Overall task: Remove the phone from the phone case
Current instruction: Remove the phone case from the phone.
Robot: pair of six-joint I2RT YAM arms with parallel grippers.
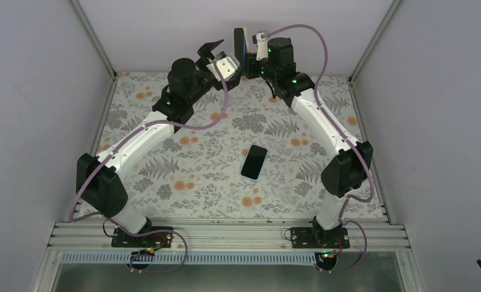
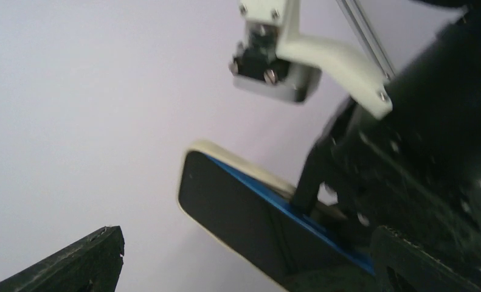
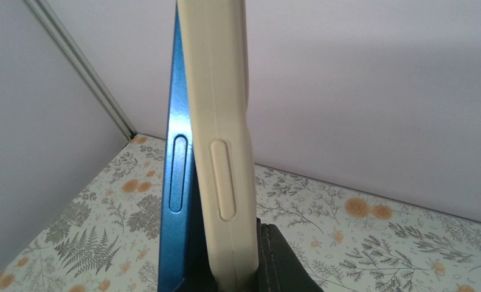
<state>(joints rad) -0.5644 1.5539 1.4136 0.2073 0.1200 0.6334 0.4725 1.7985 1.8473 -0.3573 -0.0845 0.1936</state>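
My right gripper (image 1: 250,59) is raised at the back of the table, shut on the lower end of a cream phone case (image 3: 221,121). The blue phone (image 3: 176,182) stands upright and is peeled away from the case along its lower side, with a dark gap between them. In the left wrist view the phone's black screen (image 2: 238,213) faces me, with the cream case (image 2: 250,163) behind it. My left gripper (image 1: 216,52) is open just left of the phone, its fingertips (image 2: 79,261) spread wide on either side and not touching it.
A second phone (image 1: 254,162) with a dark screen and a light blue rim lies flat mid-table on the floral cloth (image 1: 189,176). White walls close in the back and both sides. An aluminium rail (image 1: 225,234) runs along the near edge.
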